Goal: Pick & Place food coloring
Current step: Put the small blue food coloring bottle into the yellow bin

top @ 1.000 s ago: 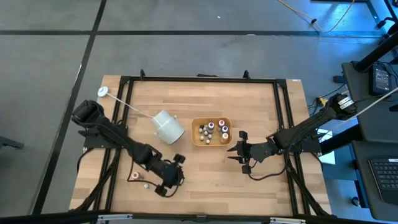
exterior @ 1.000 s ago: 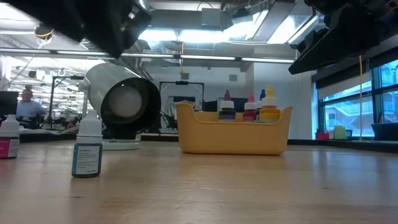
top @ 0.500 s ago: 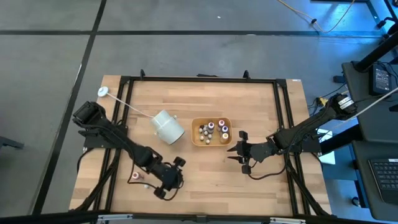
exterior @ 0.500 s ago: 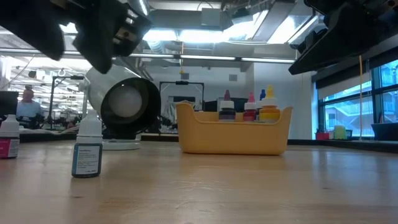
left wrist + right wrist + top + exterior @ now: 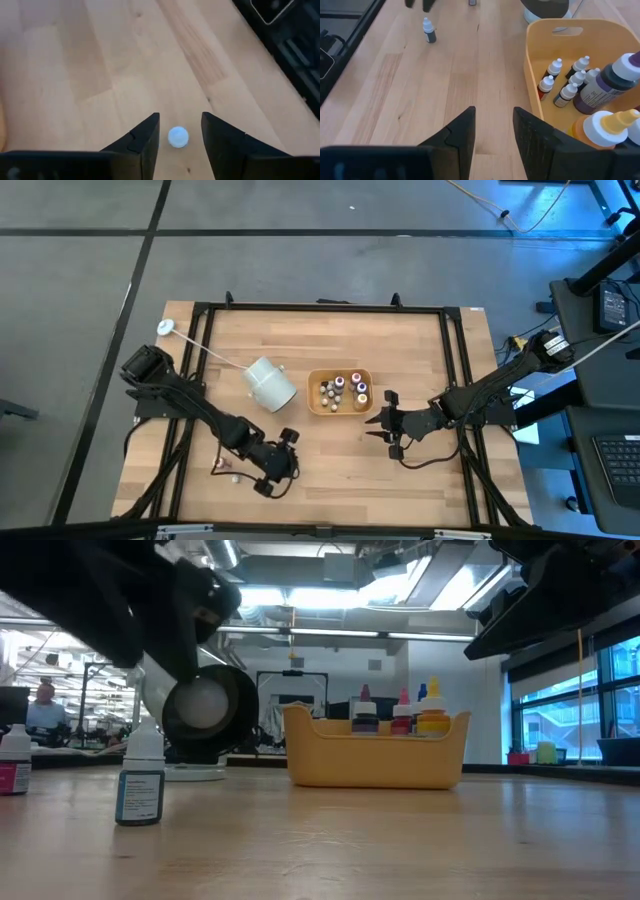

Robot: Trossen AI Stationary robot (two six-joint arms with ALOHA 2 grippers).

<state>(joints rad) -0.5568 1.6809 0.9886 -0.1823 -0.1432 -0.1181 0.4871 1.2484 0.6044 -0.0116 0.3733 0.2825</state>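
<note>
A small food coloring bottle with a white cap (image 5: 178,137) stands on the wood, seen from above between the open fingers of my left gripper (image 5: 180,131). In the low view this dark-labelled bottle (image 5: 140,785) stands upright, and my left gripper (image 5: 170,630) hangs above it, clear of it. A second bottle with a pink label (image 5: 12,765) stands farther left. Several more bottles (image 5: 570,80) stand in the yellow-orange tray (image 5: 312,392). My right gripper (image 5: 385,425) waits open just right of the tray.
A large white cup (image 5: 270,383) lies on its side left of the tray, its open mouth (image 5: 200,708) toward the near edge. A white cable runs from it to the far-left corner (image 5: 165,328). Bare wood lies between the two grippers.
My left gripper has come down over the near-left part of the table toward the dark-labelled bottle, filling more of the low view's upper left. The bottles, cup and tray have not moved.
</note>
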